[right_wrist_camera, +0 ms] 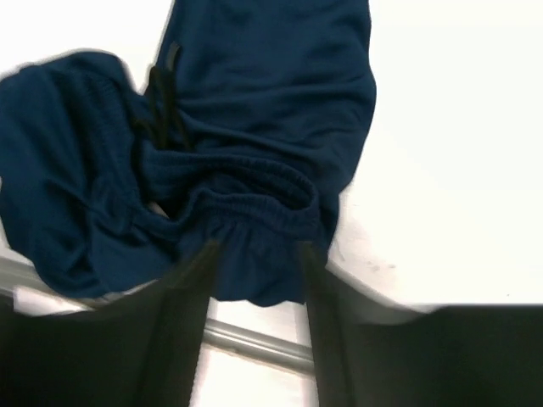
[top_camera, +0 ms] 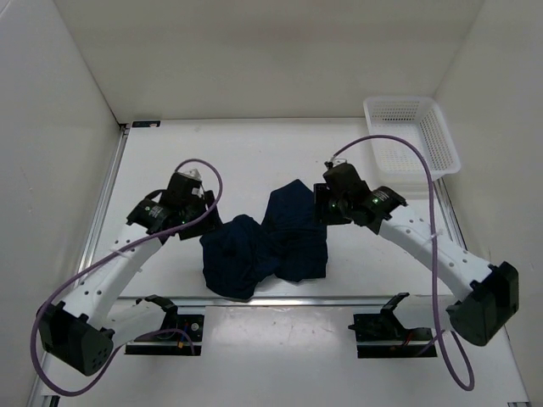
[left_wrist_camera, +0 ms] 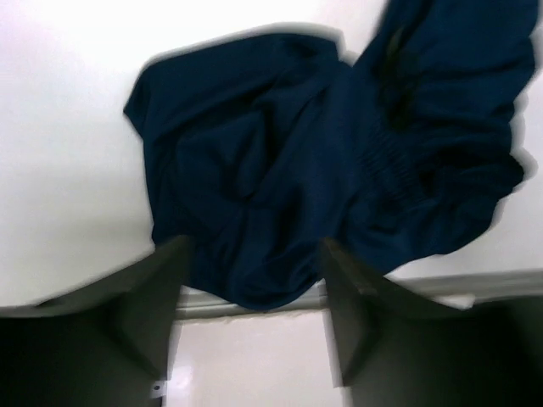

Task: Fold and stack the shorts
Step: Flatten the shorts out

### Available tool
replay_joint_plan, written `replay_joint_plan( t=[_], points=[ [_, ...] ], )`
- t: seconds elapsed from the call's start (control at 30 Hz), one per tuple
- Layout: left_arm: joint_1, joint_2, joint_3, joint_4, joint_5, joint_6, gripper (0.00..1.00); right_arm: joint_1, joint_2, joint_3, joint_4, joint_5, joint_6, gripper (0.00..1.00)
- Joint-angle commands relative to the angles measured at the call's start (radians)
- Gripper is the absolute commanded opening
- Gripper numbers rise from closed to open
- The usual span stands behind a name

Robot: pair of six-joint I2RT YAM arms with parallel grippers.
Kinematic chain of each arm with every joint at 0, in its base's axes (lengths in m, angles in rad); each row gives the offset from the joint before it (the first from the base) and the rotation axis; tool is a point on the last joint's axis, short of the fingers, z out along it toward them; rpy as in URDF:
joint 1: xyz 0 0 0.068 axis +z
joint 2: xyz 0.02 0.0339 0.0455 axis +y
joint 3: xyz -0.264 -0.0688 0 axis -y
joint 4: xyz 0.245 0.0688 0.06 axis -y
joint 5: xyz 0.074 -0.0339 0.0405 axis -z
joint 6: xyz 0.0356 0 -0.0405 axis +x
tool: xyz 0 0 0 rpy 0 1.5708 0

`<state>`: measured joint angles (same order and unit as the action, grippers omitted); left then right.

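Note:
The dark navy shorts [top_camera: 263, 242] lie crumpled in a heap at the middle of the white table, close to its front edge. My left gripper [top_camera: 206, 217] hovers at the heap's left side; in the left wrist view [left_wrist_camera: 253, 275] its fingers [left_wrist_camera: 161, 292] stand wide apart with the shorts [left_wrist_camera: 297, 153] beyond them. My right gripper [top_camera: 321, 206] hovers at the heap's upper right; in the right wrist view [right_wrist_camera: 254, 263] its fingers [right_wrist_camera: 191, 292] are apart, on either side of the gathered elastic waistband [right_wrist_camera: 254, 199]. Neither gripper holds cloth.
A white mesh basket [top_camera: 411, 136] stands at the back right corner. A metal rail [top_camera: 356, 298] runs along the table's front edge, just under the heap. White walls close in the left, back and right sides.

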<state>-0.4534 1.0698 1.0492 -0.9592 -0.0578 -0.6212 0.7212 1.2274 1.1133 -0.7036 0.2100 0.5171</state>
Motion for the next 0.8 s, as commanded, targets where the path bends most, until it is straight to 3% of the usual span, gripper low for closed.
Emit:
replay_joint_plan(
  t=[0.0, 0.1, 0.17, 0.23, 0.33, 0.43, 0.47, 0.53, 0.57, 0.6, 0.63, 0.67, 0.77],
  points=[
    [0.004, -0.005, -0.101, 0.075, 0.065, -0.092, 0.81, -0.046, 0.101, 0.006, 0.021, -0.141, -0.023, 0.60],
    [0.004, 0.044, -0.170, 0.105, 0.090, -0.103, 1.00, -0.034, 0.176, 0.029, 0.047, -0.234, -0.013, 0.69],
    [0.004, 0.084, -0.190, 0.123, 0.081, -0.103, 1.00, 0.012, 0.204, 0.039, 0.108, -0.293, 0.013, 0.76],
    [0.004, 0.119, -0.202, 0.141, 0.081, -0.103, 1.00, 0.079, 0.265, 0.058, 0.139, -0.293, 0.023, 0.89],
    [0.027, 0.183, -0.242, 0.177, 0.116, -0.118, 0.99, 0.158, 0.385, 0.138, 0.139, -0.261, 0.060, 0.99],
    [0.039, 0.237, -0.279, 0.261, 0.159, -0.158, 0.97, 0.201, 0.509, 0.210, 0.148, -0.218, 0.083, 0.99],
    [0.051, 0.280, -0.302, 0.286, 0.176, -0.158, 0.96, 0.213, 0.536, 0.227, 0.148, -0.187, 0.083, 0.96],
    [0.065, 0.324, -0.302, 0.335, 0.206, -0.169, 0.81, 0.213, 0.599, 0.252, 0.139, -0.161, 0.097, 0.84],
    [0.065, 0.363, -0.287, 0.335, 0.216, -0.169, 0.65, 0.213, 0.621, 0.267, 0.130, -0.147, 0.097, 0.58],
    [0.065, 0.377, -0.273, 0.335, 0.216, -0.160, 0.41, 0.201, 0.621, 0.276, 0.130, -0.127, 0.097, 0.39],
    [0.074, 0.387, -0.258, 0.335, 0.216, -0.160, 0.11, 0.201, 0.621, 0.276, 0.116, -0.117, 0.097, 0.23],
    [0.085, 0.398, -0.241, 0.335, 0.226, -0.141, 0.10, 0.172, 0.607, 0.290, 0.116, -0.116, 0.097, 0.03],
    [0.113, 0.380, -0.161, 0.335, 0.277, -0.108, 0.10, 0.132, 0.536, 0.332, 0.087, -0.106, 0.048, 0.00]
  ],
)
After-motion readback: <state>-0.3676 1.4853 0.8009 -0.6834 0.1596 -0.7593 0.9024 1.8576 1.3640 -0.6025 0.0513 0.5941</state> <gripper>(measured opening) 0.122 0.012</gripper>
